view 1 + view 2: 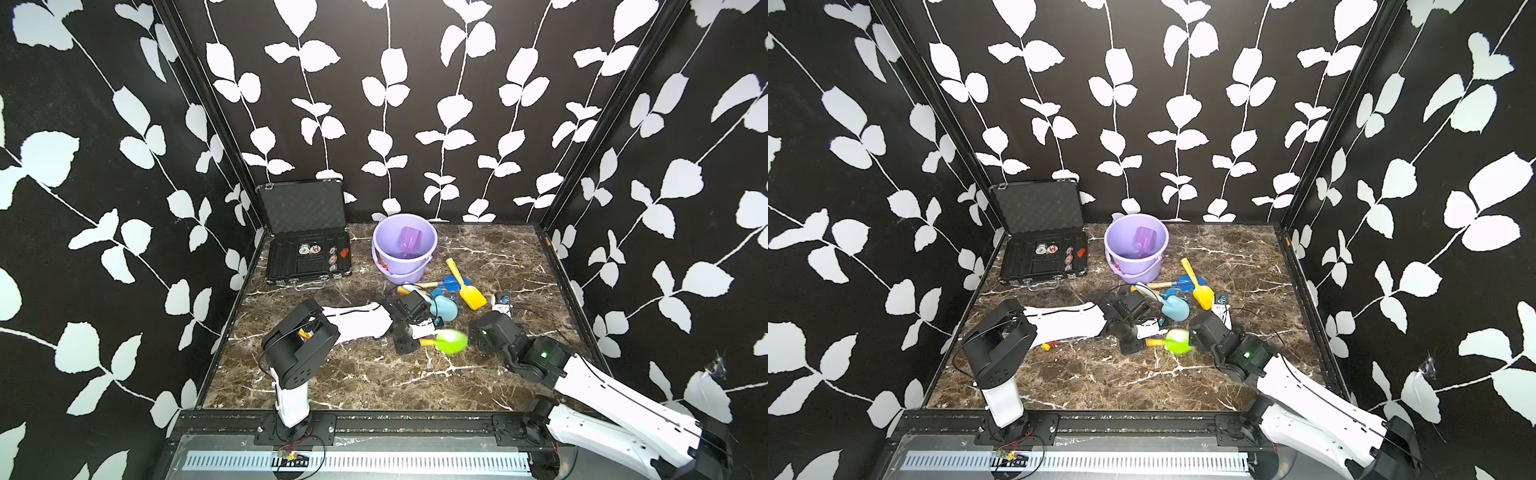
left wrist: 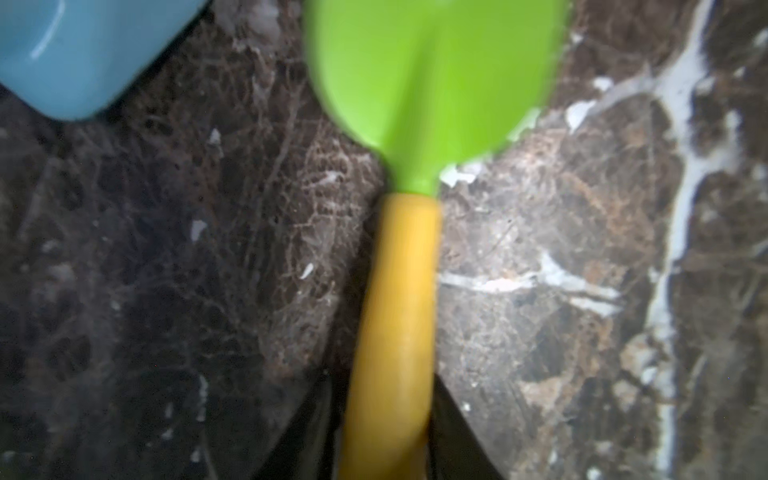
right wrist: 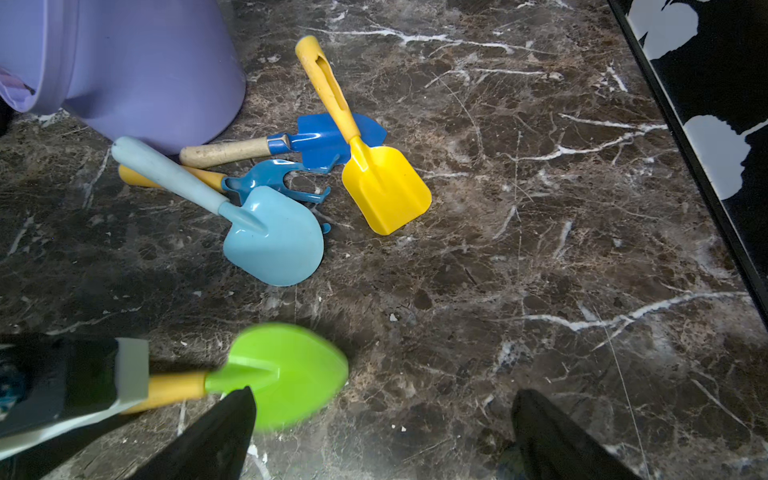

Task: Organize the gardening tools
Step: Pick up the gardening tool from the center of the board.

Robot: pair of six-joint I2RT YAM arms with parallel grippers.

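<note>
My left gripper point(image 2: 386, 415) is shut on the yellow handle of the lime spade point(image 2: 432, 79), whose blade point(image 1: 451, 340) is blurred just above the marble table. My right gripper point(image 3: 384, 399) stands open beside that blade with nothing between its fingers. Behind them lie a light blue spade point(image 3: 274, 241), a blue rake point(image 3: 270, 178), a blue trowel with a wooden handle point(image 3: 324, 137) and a yellow spade point(image 3: 382, 187), overlapping in a pile. A purple scoop point(image 1: 409, 241) stands inside the lavender bucket point(image 1: 409, 274).
An open black case point(image 1: 307, 257) with small round pieces sits at the back left. A yellow-and-red toy vehicle point(image 1: 1049, 345) peeks out under my left arm. The small white and blue piece right of the pile is part of my right gripper. Patterned walls close three sides.
</note>
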